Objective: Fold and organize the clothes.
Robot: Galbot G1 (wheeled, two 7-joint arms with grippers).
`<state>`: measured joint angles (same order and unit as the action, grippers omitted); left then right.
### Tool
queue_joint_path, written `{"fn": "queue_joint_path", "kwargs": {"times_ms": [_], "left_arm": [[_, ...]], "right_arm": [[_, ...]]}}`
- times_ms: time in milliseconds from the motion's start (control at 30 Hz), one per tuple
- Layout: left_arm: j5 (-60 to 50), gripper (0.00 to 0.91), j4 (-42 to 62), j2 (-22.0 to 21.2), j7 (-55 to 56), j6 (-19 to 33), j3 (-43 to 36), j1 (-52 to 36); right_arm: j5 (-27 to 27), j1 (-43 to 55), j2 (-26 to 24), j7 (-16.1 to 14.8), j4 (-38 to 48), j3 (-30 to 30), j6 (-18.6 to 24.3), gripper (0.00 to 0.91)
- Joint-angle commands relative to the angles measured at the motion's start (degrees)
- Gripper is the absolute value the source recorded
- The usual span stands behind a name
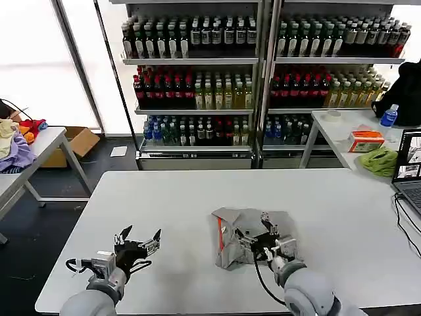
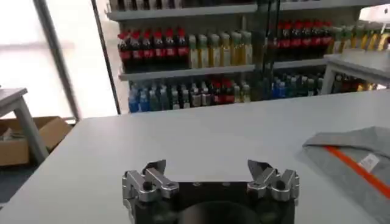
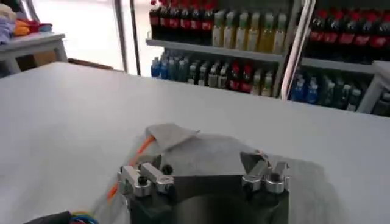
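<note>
1. Head view: a folded grey shirt (image 1: 247,237) with an orange-lined collar lies on the white table (image 1: 197,197), near the middle of its depth and slightly right of centre. The right end effector (image 1: 264,238) hovers over the shirt, fingers spread, gripping nothing. The left end effector (image 1: 139,241) hangs over bare table well left of the shirt, fingers also spread.
2. Left wrist view: the left end effector (image 2: 210,180) is released and empty above the table (image 2: 201,140); the shirt (image 2: 356,167) lies off to one side, orange stripe showing.
3. Right wrist view: the right end effector (image 3: 204,176) is released directly over the shirt (image 3: 201,152), one corner of the cloth raised.
</note>
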<state>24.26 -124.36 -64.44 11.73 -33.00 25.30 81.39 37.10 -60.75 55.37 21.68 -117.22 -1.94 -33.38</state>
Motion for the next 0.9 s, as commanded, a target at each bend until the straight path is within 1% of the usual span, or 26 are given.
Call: {"fn": "queue_joint_path", "kwargs": {"times_ms": [33, 167, 233, 433, 600, 900], "left_arm": [[-0.1, 0.907, -0.4, 0.0, -0.1, 0.0, 1.1, 1.9], [-0.1, 0.907, -0.6, 0.1, -0.3, 0.0, 1.7, 2.8], [-0.1, 0.907, -0.5, 0.0, -0.4, 0.1, 1.6, 3.2], [0.0, 0.907, -1.0, 0.0, -0.7, 0.0, 1.5, 3.1], [-0.1, 0.907, -1.1, -0.1, -0.8, 0.0, 1.4, 3.5], [-0.1, 0.907, -1.9, -0.4, -0.8, 0.0, 1.5, 4.2]], "right_arm": [[0.1, 10.0, 6.7, 1.2, 10.8, 2.3, 0.0, 0.907], [0.0, 10.4, 8.5, 2.3, 12.9, 2.0, 0.0, 0.907], [0.8, 10.7, 9.5, 2.8, 13.9, 1.5, 0.1, 0.907], [0.4, 9.5, 9.6, 3.1, 14.0, 2.4, 0.0, 0.907], [0.7, 7.5, 10.6, 3.5, 14.9, 1.7, 0.0, 0.907], [0.4, 6.0, 10.7, 3.6, 14.8, 1.3, 0.0, 0.907]]}}
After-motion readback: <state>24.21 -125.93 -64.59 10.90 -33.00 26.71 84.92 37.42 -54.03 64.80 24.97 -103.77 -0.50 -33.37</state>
